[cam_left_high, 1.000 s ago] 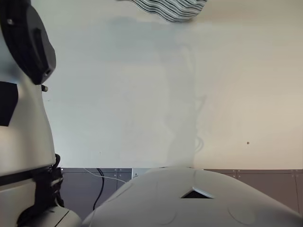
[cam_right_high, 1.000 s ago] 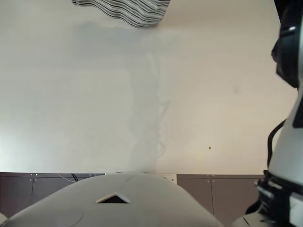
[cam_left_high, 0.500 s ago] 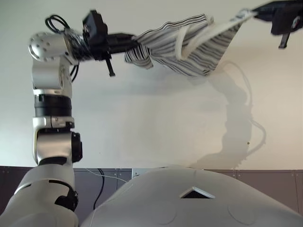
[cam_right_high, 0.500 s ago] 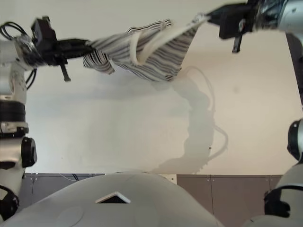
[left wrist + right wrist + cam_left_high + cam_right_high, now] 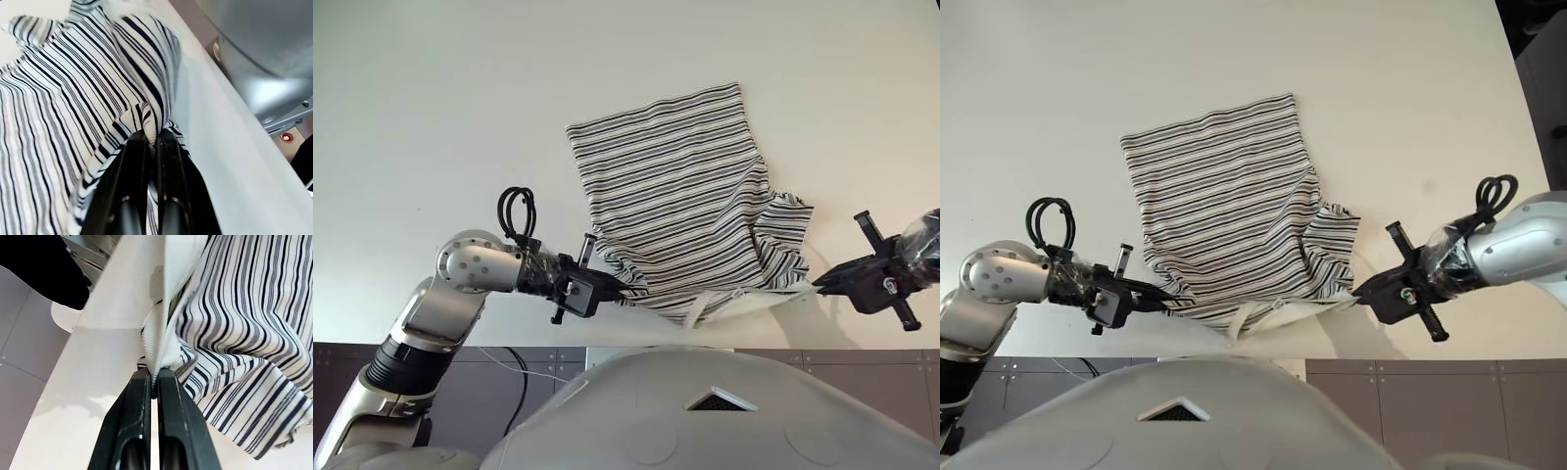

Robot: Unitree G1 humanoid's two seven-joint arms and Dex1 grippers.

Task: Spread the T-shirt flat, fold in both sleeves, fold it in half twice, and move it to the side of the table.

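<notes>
A black-and-white striped T-shirt (image 5: 671, 186) lies on the white table (image 5: 440, 127), its far part flat and its near part bunched along the front edge. My left gripper (image 5: 619, 290) is shut on the near left corner of the T-shirt (image 5: 78, 98), low over the table's front edge. On the other side, my right gripper (image 5: 818, 284) is shut on the white edge of the cloth at the near right. The right wrist view shows the white hem (image 5: 156, 345) pinched between the fingers (image 5: 133, 426). A sleeve (image 5: 1332, 245) lies crumpled at the right.
Bare white table surface spreads to the left, right and beyond the shirt. The table's front edge (image 5: 489, 343) runs just under both grippers, with dark cabinet panels (image 5: 862, 367) and a loose cable (image 5: 519, 377) below it.
Both arms have come down and toward me, pulling the T-shirt from a hanging bundle in the air onto the table. Its far part now lies spread flat.
</notes>
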